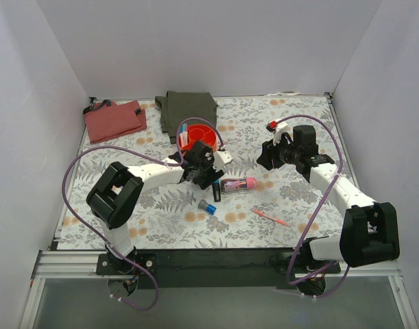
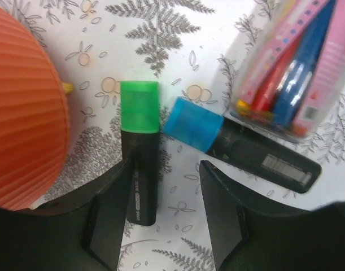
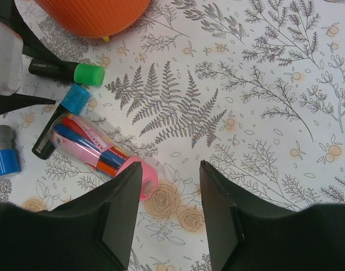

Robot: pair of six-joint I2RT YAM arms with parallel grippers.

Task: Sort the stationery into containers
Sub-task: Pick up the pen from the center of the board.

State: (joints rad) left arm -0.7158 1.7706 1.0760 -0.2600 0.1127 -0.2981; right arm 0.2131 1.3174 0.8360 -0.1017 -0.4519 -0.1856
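The orange bowl (image 1: 197,135) stands at mid-table; it also shows in the left wrist view (image 2: 22,107) and the right wrist view (image 3: 93,14). My left gripper (image 1: 208,177) (image 2: 166,209) is open, low over the table. The black green-capped marker (image 2: 140,152) lies between its jaws, against the left finger (image 2: 104,220). The blue-capped marker (image 2: 240,145) and the fat pink tube (image 2: 293,62) (image 1: 238,184) lie just beyond. A blue-grey cylinder (image 1: 207,206) and an orange-red pen (image 1: 269,218) lie nearer the front. My right gripper (image 1: 269,156) (image 3: 171,203) is open and empty beside the tube (image 3: 99,149).
A folded olive-green cloth (image 1: 188,110) lies behind the bowl and a folded red cloth (image 1: 114,118) at the back left. White walls close in three sides. The bowl holds a couple of upright items at its left edge.
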